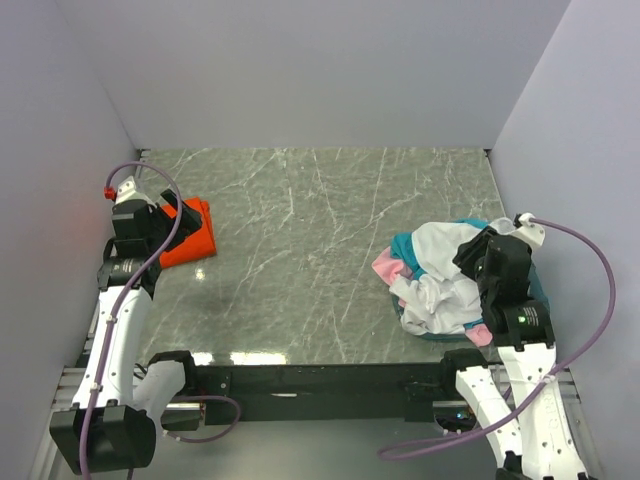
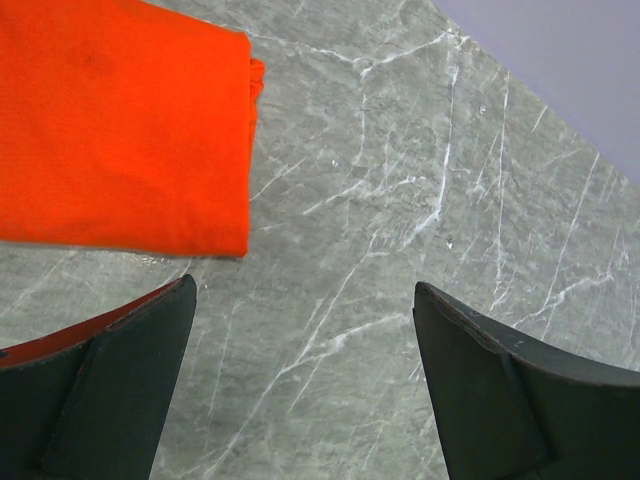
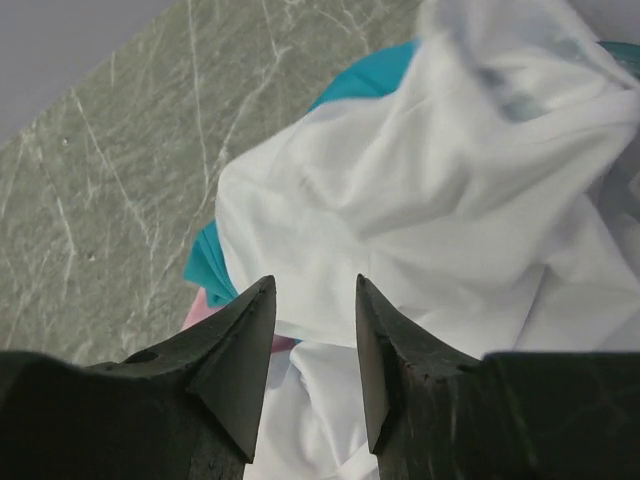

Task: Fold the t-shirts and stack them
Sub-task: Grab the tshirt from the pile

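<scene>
1. T-shirts (image 1: 440,285) are being handled as two groups. A crumpled heap is lying at the near right of the worktop (image 1: 300,220), and the orange t-shirt (image 1: 190,238) is lying folded flat at the far left.
2. The right tool (image 3: 314,285) is being held over the heap with its jaws partly parted. Nothing is being pinched between them, and the white t-shirt (image 3: 420,200) is showing through the gap.
3. The left tool (image 2: 303,285) is being held wide apart and empty, just beside the orange t-shirt and, as far as can be told, not touching it.
4. The step in hand is being judged as taking the next shirt from the heap.
5. A grasp on a single layer of the white t-shirt is being advised, at a hem or shoulder and not in a bunched fold.
6. That way the teal t-shirt (image 3: 365,75) and the pink t-shirt (image 1: 385,265) underneath are not being dragged along.
7. A straight, slow lift is being advised before anything is carried to the open middle of the worktop, so that tangled sleeves are being freed first.
</scene>
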`<state>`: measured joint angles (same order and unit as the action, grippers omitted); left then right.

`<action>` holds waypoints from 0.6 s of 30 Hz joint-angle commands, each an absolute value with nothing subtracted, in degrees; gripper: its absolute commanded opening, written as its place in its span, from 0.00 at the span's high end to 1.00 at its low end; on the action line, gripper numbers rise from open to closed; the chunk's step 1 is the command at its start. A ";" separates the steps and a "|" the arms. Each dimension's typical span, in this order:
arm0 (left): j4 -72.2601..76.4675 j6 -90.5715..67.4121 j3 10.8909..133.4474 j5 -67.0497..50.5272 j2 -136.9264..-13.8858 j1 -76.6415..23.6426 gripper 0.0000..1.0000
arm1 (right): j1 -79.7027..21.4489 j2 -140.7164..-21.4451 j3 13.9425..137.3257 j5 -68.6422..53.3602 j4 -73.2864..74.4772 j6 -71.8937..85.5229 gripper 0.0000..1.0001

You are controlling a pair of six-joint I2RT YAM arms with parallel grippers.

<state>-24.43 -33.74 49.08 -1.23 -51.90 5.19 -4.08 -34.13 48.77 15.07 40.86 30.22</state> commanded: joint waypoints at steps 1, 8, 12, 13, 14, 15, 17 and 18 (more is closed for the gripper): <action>-22.15 -34.19 49.13 -1.67 -51.77 5.01 0.04 | -3.78 -35.85 47.03 15.82 38.06 30.06 0.55; -22.32 -34.37 48.69 -1.58 -51.68 4.92 0.04 | -3.87 -43.58 45.09 17.40 33.66 29.97 0.46; -22.76 -34.19 48.95 -1.06 -51.24 5.01 0.04 | -3.87 -49.91 46.67 20.82 34.45 29.71 0.39; -22.85 -34.10 48.96 -0.62 -51.15 5.01 0.03 | -3.87 -50.70 47.10 21.96 34.54 29.62 0.37; -22.85 -34.10 48.87 -0.44 -51.07 5.01 0.03 | -3.78 -51.58 47.20 22.58 34.45 29.62 0.36; -22.94 -34.10 48.87 -0.35 -50.98 5.01 0.03 | -3.78 -51.85 47.28 23.20 34.45 29.71 0.34; -23.03 -34.19 48.78 -0.44 -50.98 5.01 0.03 | -3.52 -52.38 47.46 25.22 34.54 29.97 0.33; -23.03 -34.45 48.61 -0.44 -50.98 5.10 0.03 | -3.17 -52.47 47.55 25.57 34.37 29.97 0.32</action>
